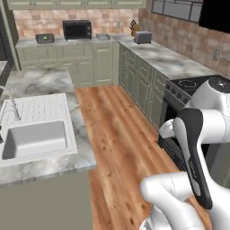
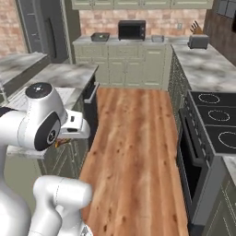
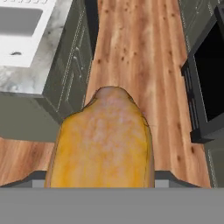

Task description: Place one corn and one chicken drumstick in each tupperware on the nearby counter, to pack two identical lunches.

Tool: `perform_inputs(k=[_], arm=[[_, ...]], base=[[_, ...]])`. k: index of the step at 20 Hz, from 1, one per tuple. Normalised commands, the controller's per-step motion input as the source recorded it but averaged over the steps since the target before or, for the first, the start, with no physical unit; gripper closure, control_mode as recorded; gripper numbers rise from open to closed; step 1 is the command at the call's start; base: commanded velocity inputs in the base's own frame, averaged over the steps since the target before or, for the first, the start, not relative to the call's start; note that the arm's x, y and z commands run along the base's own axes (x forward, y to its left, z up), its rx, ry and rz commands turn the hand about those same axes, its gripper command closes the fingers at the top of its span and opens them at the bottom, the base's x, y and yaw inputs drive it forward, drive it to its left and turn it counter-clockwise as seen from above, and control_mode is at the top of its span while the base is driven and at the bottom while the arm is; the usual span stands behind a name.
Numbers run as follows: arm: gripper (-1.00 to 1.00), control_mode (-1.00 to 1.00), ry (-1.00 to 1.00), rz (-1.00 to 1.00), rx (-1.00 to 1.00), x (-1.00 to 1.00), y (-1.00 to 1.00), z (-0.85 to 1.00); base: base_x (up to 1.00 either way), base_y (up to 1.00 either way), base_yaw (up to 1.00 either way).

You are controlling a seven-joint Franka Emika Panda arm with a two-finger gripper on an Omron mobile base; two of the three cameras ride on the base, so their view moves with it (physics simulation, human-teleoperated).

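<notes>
Golden-brown chicken drumstick [image 3: 103, 140] sits pinched in the gripper [image 3: 101, 177], close to the hand camera. It hangs above the wooden floor [image 3: 131, 52], between the island [image 3: 30, 74] and the oven [image 3: 205, 87].

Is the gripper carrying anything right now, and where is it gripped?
Yes: a chicken drumstick sits in the gripper, held at its near end; the rounded end points away. Exact contact is hidden.

chicken drumstick [image 3: 101, 140]: mottled orange-yellow | counter [image 1: 173, 60]: grey-white marbled | cabinets [image 2: 124, 64]: olive-green | floor [image 2: 138, 138]: warm knotty wood | microwave [image 1: 77, 29]: black
</notes>
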Motion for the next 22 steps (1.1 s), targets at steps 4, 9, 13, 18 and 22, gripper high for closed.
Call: perform_inputs(k=[4, 9, 13, 18, 22], arm=[[1.0, 1.0, 0.0, 0.0, 0.0, 0.0, 0.0, 0.0], [1.0, 1.0, 0.0, 0.0, 0.0, 0.0, 0.0, 0.0], [1.0, 1.0, 0.0, 0.0, 0.0, 0.0, 0.0, 0.0], [1.0, 1.0, 0.0, 0.0, 0.0, 0.0, 0.0, 0.0], [1.0, 1.0, 0.0, 0.0, 0.0, 0.0, 0.0, 0.0]], base=[[0.98, -0.31, 0.0], [1.0, -0.28, 0.0], [1.0, -0.37, 0.0], [1.0, -0.33, 0.0], [1.0, -0.32, 0.0]])
